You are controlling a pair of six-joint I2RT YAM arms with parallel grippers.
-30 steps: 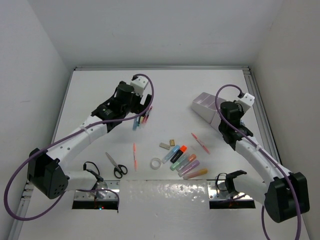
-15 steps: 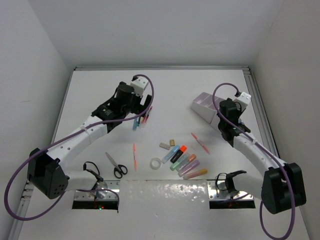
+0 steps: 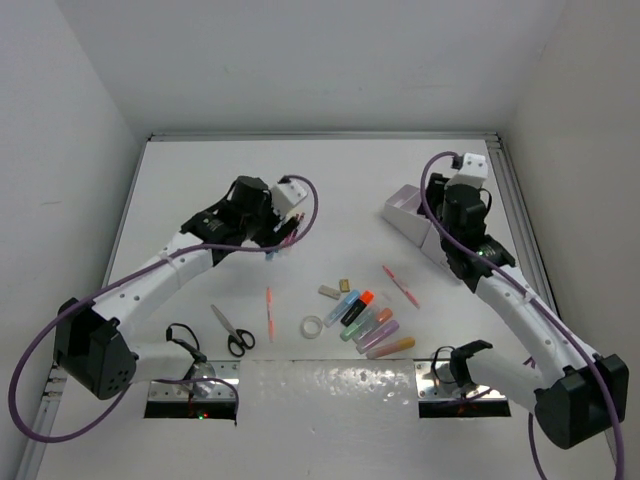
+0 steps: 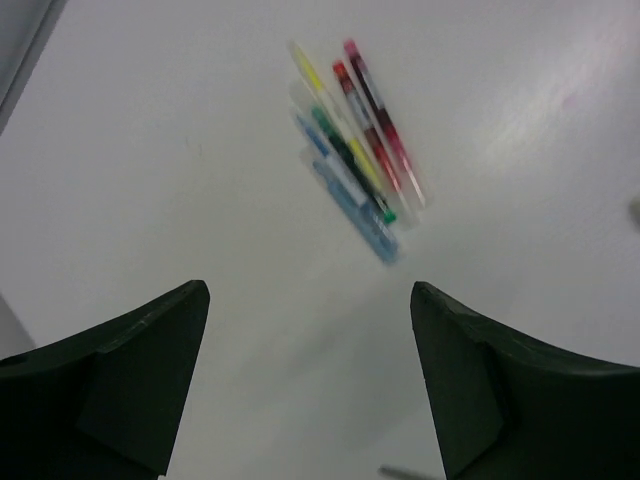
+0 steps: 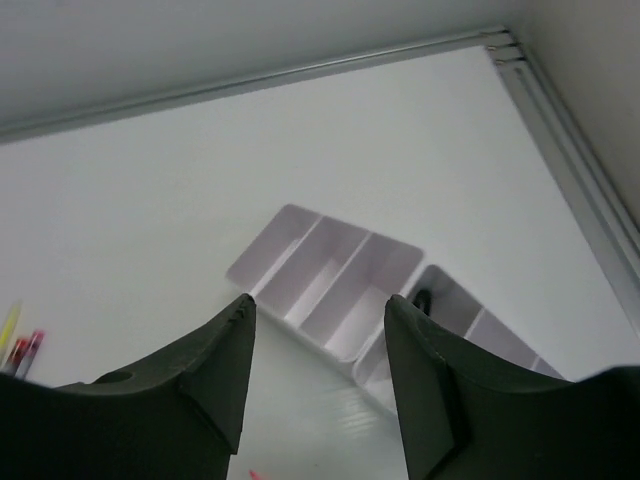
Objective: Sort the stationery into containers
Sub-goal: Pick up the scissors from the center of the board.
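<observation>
The pale lilac organizer (image 3: 405,207) stands at the back right. Seen from the right wrist, the organizer (image 5: 330,280) has open compartments, and a dark item (image 5: 422,298) shows in one of them. My right gripper (image 5: 318,300) hangs above its near side, open and empty; from above the right gripper (image 3: 452,208) covers part of it. A bundle of thin coloured pens (image 4: 355,150) lies ahead of my left gripper (image 4: 310,290), which is open and empty. In the top view the left gripper (image 3: 272,225) sits beside those pens (image 3: 284,243).
Toward the front lie scissors (image 3: 232,332), a pink pen (image 3: 269,312), a clear tape ring (image 3: 313,326), two beige erasers (image 3: 330,291), a row of pastel highlighters (image 3: 368,322) and another pink pen (image 3: 401,284). A metal rail (image 3: 520,220) runs along the table's right side.
My right gripper has risen above the organizer, moved toward the back, and opened. My left wrist has turned and moved slightly lower over the pens.
</observation>
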